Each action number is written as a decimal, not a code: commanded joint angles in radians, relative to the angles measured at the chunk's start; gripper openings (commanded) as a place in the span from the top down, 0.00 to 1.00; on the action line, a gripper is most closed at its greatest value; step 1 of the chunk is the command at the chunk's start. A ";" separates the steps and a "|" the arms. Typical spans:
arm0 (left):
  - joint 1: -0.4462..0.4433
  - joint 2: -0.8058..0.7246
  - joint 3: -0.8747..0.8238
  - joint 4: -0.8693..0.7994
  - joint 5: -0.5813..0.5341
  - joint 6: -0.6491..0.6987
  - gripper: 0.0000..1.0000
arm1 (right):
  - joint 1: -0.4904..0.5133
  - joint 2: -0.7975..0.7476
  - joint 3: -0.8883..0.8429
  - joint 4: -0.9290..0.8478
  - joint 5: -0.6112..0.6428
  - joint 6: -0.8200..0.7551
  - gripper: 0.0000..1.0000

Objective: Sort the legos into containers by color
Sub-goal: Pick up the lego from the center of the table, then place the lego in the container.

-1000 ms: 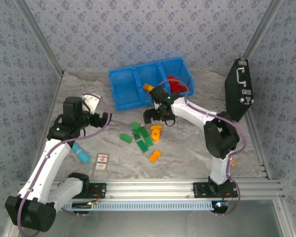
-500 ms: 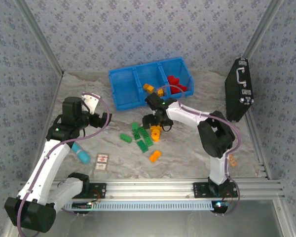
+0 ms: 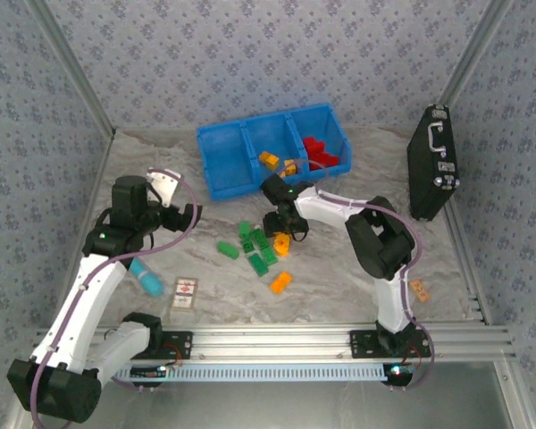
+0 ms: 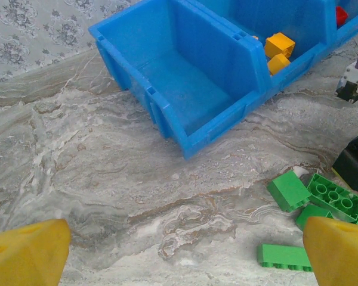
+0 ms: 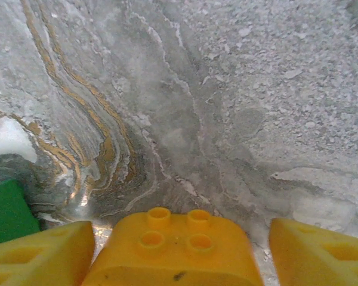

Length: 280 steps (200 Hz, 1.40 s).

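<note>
Currently the right gripper [image 3: 283,230] is down at the marbled tabletop [image 3: 339,268], over the loose pile in front of the blue three-compartment bin [image 3: 223,152]. In its wrist view an orange-yellow lego brick [image 5: 170,256] sits studs up between the yellow fingers [image 5: 42,256]. The finger at the left of that view is against or just beside the brick. A sliver of tabletop shows between the brick and the other finger. The jaws stand partly apart, straddling the brick without clamping it. A green brick [image 5: 9,211] lies just beside, at the left edge of that view.

The left gripper [image 3: 189,217] hovers left of the pile with its jaws spread wide, holding nothing. Loose green bricks [image 4: 322,196] lie on the table ahead of it, toward the right of its wrist view.

Bin contents: two orange-yellow bricks [image 3: 270,159] in the middle compartment, red bricks [image 3: 317,150] in the right one. A single orange-yellow brick [image 3: 280,282] lies apart from the pile, nearer the arm bases.
</note>
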 commanded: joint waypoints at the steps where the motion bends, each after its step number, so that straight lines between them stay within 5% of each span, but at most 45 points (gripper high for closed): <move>1: 0.006 -0.015 0.033 -0.001 0.007 -0.008 0.00 | 0.001 0.022 -0.006 -0.012 0.017 -0.003 0.32; 60: 0.006 -0.011 0.033 -0.001 0.001 -0.005 0.00 | -0.018 -0.016 0.010 -0.044 0.037 -0.038 0.37; 105: 0.006 -0.010 0.039 -0.007 -0.001 -0.004 0.00 | -0.067 -0.039 0.183 -0.092 0.051 -0.164 0.40; 200: 0.003 -0.035 0.027 0.002 -0.030 0.017 0.00 | -0.145 0.248 0.668 -0.134 0.100 -0.266 0.40; 280: 0.002 -0.015 0.036 -0.002 -0.018 0.022 0.00 | -0.147 0.316 0.756 -0.120 0.112 -0.254 0.23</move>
